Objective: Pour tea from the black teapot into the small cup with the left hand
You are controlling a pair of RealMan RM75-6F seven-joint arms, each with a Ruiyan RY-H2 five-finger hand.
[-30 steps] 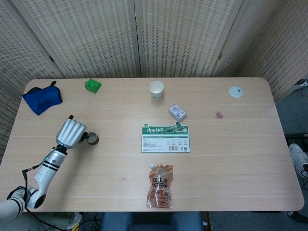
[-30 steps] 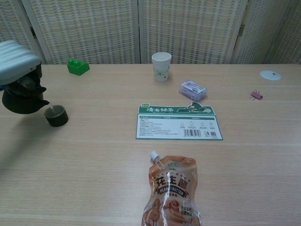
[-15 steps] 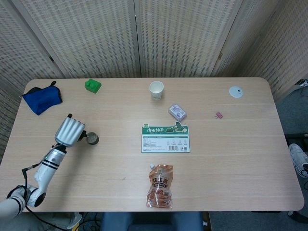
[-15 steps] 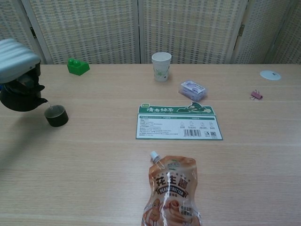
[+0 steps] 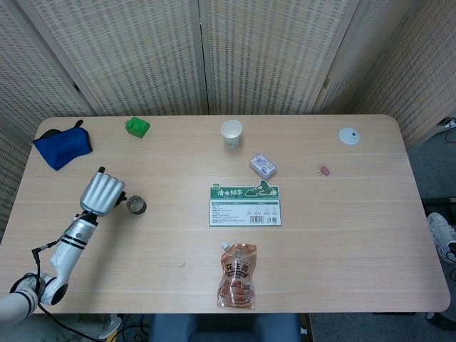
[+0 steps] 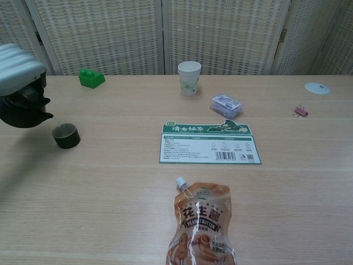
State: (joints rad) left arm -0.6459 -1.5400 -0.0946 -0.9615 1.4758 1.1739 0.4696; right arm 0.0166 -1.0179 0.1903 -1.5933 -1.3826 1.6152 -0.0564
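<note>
My left hand (image 5: pixel 102 192) (image 6: pixel 16 70) grips the black teapot (image 6: pixel 23 107) from above, at the table's left side. In the head view the hand hides most of the pot. The pot hangs above the table, its spout (image 6: pixel 48 115) pointing right, just up and left of the small dark cup (image 5: pixel 136 206) (image 6: pixel 65 136). A thin line of liquid runs from the spout toward the cup's rim. The cup stands upright on the wood. My right hand shows in neither view.
A green block (image 5: pixel 137 127), a blue cloth (image 5: pixel 63 146) and a paper cup (image 5: pixel 231 132) sit at the back. A green-white card (image 5: pixel 245 205), a purple box (image 5: pixel 262 165) and a peanut butter pouch (image 5: pixel 237 276) lie mid-table. A white disc (image 5: pixel 349 135) and pink clip (image 5: pixel 324 170) lie right.
My left hand has drawn the teapot slightly left and up, so the spout now sits farther from the cup. The cup has stayed put.
</note>
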